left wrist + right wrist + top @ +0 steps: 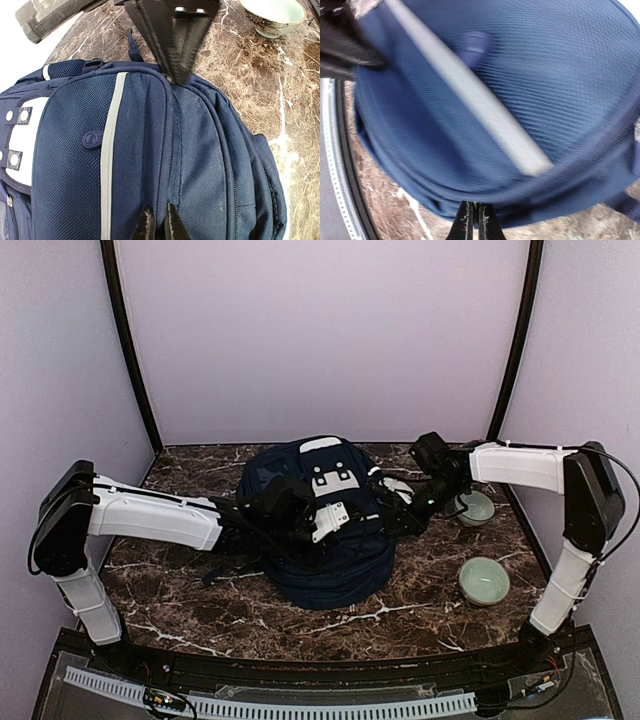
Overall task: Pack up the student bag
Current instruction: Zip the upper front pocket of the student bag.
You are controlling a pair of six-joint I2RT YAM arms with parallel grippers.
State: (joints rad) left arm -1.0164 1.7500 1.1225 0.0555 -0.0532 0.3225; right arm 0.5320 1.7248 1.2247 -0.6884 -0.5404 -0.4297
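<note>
The student bag (335,560) is a navy backpack with a white stripe and a white buckle patch, lying in the middle of the table. My left gripper (335,528) rests on top of it. In the left wrist view my left gripper (159,226) is shut on a fold of the bag's fabric (150,150) beside a zipper seam. My right gripper (393,512) is at the bag's right side. In the right wrist view my right gripper (474,221) is closed tight at the bag's (510,90) lower rim; that view is blurred. Its dark fingers (175,40) also show in the left wrist view, meeting the bag's edge.
Two pale green bowls stand to the right of the bag, one further back (474,507) and one nearer (484,580). The nearer one also shows in the left wrist view (272,17). The table (180,590) is dark marble, with walls on three sides.
</note>
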